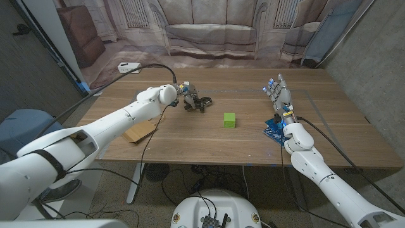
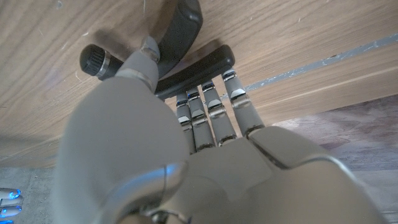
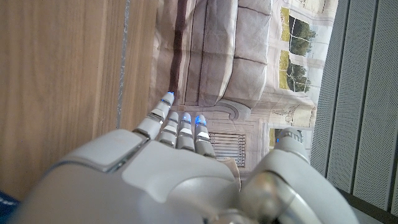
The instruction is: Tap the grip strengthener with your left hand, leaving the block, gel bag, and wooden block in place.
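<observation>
One grip strengthener (image 1: 196,101) toward the far left of the table (image 1: 190,142), well inside its edges, under the left hand (image 1: 188,95). Looks rigid and fairly light: hard black handles, a steel spring, liable to skid or rock under a sideways push, so best gripped by a handle. Seen from the left wrist, fingers (image 2: 211,112) laid straight with tips on the long black handle (image 2: 199,65), closed on it. Long axis flat along the table, roughly crosswise to those fingers; which end points where, cannot tell. Right hand (image 1: 278,95) upright near the right edge, fingers spread, empty. Green block (image 1: 229,120) well apart, mid-table.
</observation>
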